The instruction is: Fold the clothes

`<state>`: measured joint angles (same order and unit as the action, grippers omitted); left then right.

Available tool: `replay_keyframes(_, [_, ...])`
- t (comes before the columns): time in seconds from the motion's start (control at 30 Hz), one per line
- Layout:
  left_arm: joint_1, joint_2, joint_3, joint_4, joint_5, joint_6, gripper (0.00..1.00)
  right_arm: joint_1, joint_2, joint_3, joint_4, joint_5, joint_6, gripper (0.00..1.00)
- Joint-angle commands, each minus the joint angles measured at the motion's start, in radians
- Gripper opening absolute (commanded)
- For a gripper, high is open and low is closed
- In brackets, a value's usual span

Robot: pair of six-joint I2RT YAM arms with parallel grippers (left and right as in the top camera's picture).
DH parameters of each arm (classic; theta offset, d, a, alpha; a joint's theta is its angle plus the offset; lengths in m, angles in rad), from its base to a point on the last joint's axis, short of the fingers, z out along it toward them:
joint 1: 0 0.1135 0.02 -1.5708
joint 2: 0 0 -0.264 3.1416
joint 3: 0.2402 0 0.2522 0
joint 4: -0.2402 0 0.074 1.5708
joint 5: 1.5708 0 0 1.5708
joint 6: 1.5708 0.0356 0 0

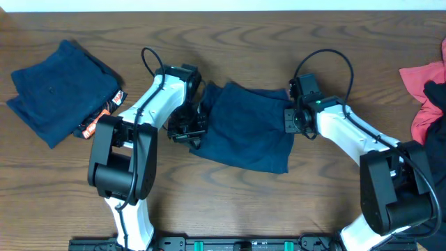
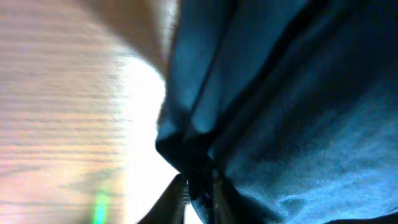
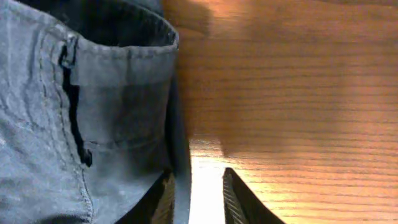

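Navy blue shorts (image 1: 247, 129) lie spread in the middle of the table. My left gripper (image 1: 194, 132) is at their left edge, and in the left wrist view it (image 2: 199, 176) is slightly open at a bunched fold of the dark blue fabric (image 2: 298, 112). At the right edge of the shorts is my right gripper (image 1: 286, 117). In the right wrist view it (image 3: 198, 175) stands open, with the hem of the shorts (image 3: 93, 124) lying against its left finger (image 3: 163, 196) and bare wood in the gap.
A folded pair of navy shorts (image 1: 56, 90) with an orange-and-black tag (image 1: 104, 111) lies at the far left. A coral-red piece (image 1: 421, 80) and a black one (image 1: 435, 94) are heaped at the right edge.
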<state>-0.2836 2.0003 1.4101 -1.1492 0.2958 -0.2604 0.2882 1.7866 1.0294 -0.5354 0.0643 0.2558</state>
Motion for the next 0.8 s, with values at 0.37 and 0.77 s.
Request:
replay_keyframes(0.37, [0.058,-0.125,0.034,0.404,0.137,0.178,0.98,0.001,0.011,0.016,-0.045,0.006,-0.028,0.29])
replay_keyframes(0.77, [0.057,0.084,0.033,0.516,0.231,0.174,0.98,0.001,0.011,0.016,-0.071,0.006,-0.028,0.29])
